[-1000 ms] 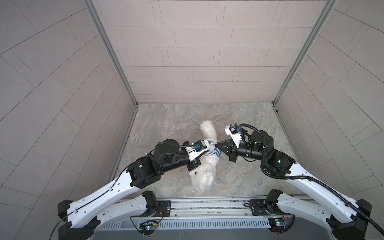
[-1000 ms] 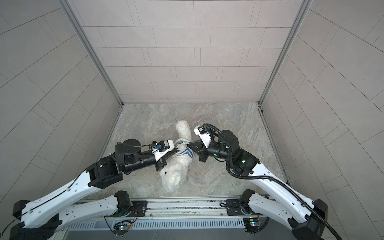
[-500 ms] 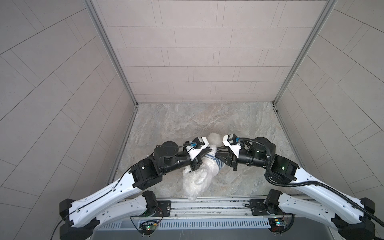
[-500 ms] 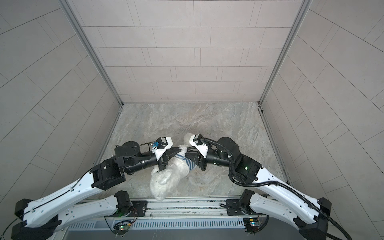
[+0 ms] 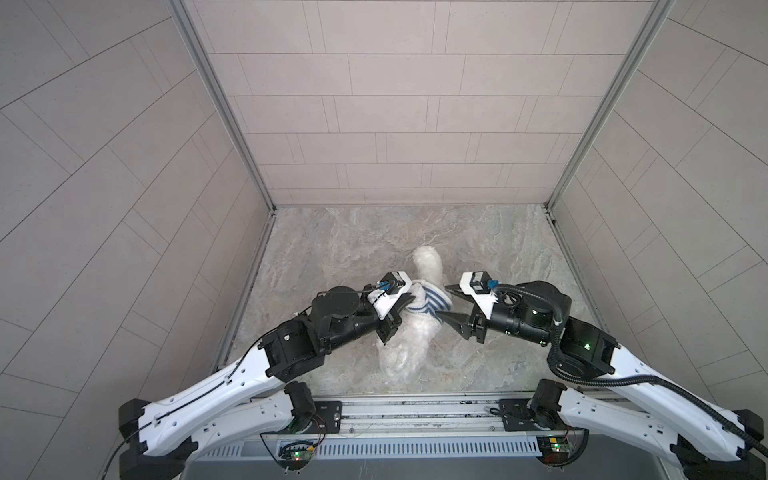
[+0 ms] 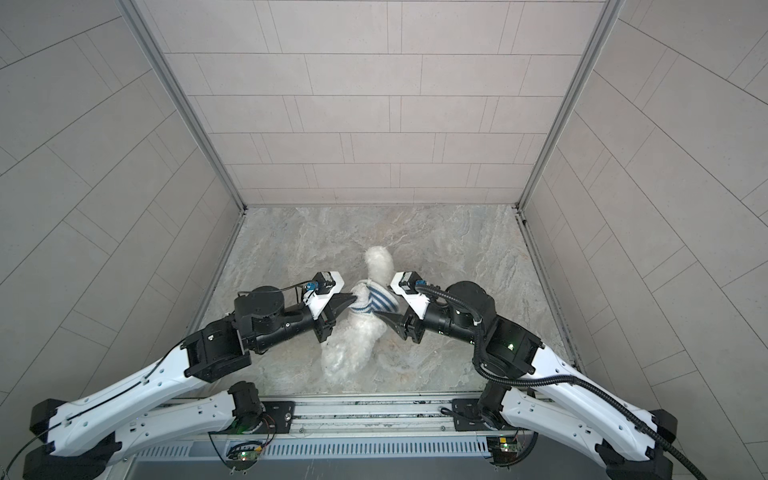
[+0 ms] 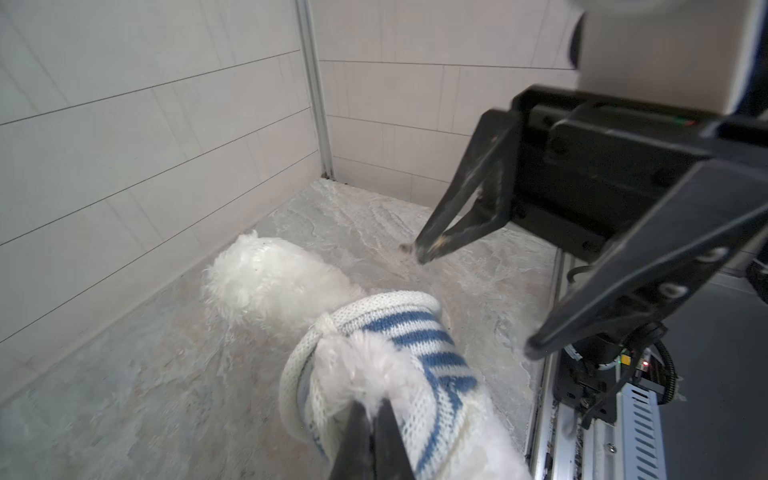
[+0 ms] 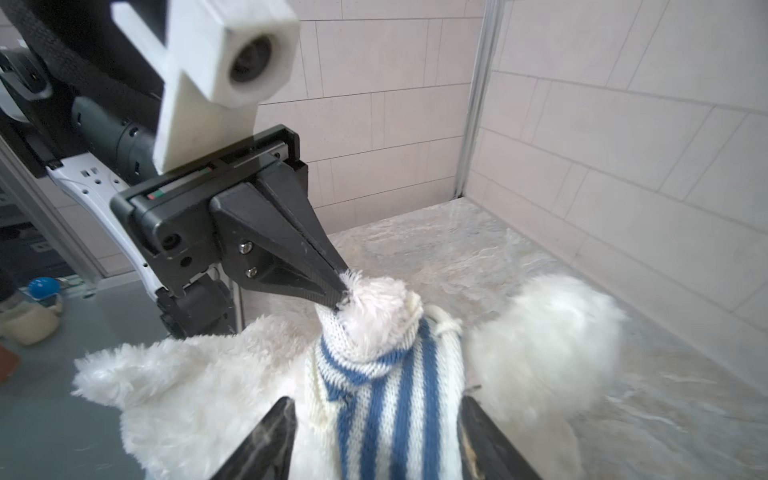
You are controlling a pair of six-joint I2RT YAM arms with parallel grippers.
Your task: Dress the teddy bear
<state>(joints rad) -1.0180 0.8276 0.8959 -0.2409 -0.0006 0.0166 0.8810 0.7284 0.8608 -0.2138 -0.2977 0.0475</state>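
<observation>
Teddy bear [image 5: 409, 349] is laid front-to-back on the floor [image 5: 353, 249] between both claws, its sleeved paw pinched by the closed left claw [image 8: 341, 296], its striped shirt [image 8: 386, 407] straddled by the open right claw [image 5: 443, 301].

left gripper [image 7: 371, 409] fingers tight on teddy bear [image 7: 270, 278] fur at striped shirt [image 7: 424, 336], right gripper [image 7: 478, 301] wide nearby

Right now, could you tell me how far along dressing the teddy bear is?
Done: the striped shirt is around the middle of the teddy bear, and one furry paw pokes out of a sleeve. In hand: the left tool is shut on that paw, while the right tool is open, straddling the shirt. Left: the other sleeve is hidden, and the bunched-looking shirt probably needs straightening.
</observation>
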